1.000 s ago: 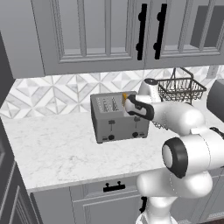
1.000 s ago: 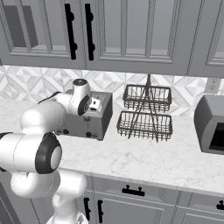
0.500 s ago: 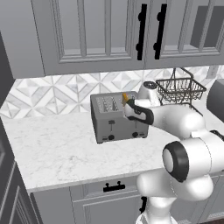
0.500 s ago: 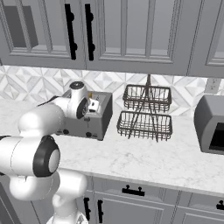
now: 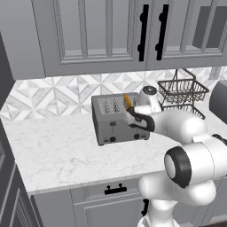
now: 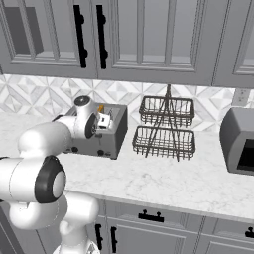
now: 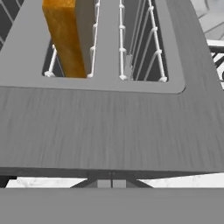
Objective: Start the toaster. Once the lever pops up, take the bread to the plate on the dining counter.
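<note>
— Toaster (image 5: 119, 119)?
— Standing on the marble surface (image 5: 66, 150) against the patterned backsplash, left of a two-tier wire rack (image 6: 165, 128).
— Bread (image 7: 65, 37)?
— Upright in the second slot from the toaster's right end, orange crust poking above the rim; seen from the left base view as a small orange tip (image 5: 127, 100).
— Hand (image 5: 131, 118)?
— Clenched, fingers together, gripping nothing, poised at the front edge of the toaster's top near the right lever.
— Anything else?
— Toaster oven (image 6: 239, 140) far right; grey cabinets above.
</note>
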Controlling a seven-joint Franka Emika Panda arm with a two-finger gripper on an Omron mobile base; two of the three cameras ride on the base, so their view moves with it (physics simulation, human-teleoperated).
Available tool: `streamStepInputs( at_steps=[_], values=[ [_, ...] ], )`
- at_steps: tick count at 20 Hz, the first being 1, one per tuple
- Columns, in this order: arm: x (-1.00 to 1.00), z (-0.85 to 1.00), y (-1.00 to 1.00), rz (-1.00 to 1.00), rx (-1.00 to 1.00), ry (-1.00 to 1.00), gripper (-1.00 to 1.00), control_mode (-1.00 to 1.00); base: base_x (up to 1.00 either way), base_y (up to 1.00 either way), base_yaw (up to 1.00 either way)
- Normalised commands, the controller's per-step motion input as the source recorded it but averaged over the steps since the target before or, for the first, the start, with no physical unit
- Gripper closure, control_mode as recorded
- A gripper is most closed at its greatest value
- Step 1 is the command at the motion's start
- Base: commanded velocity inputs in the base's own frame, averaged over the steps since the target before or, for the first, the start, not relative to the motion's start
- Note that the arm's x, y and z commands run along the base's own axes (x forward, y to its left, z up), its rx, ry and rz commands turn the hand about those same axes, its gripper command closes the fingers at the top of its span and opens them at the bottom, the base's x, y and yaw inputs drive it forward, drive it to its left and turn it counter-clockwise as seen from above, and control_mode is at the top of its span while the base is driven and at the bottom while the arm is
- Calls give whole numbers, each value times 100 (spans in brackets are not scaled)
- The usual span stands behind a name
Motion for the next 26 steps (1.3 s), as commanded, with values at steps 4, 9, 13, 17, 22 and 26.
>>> streamStepInputs(
  at_steps=[4,9,13,17,22,26],
  values=[
    [0,-97,0,0,-8,-2,100,-100,0,0,0],
    [0,-100,0,0,-11,0,100,-100,0,0,0],
    [0,-100,-9,0,-12,0,100,-100,0,0,0],
    [-1,-100,-17,0,-10,0,100,-100,0,0,0],
    [-16,-100,-16,-3,-14,0,100,-100,0,0,0],
    [-33,-100,-27,-5,-14,0,100,-100,0,0,0]
  ],
)
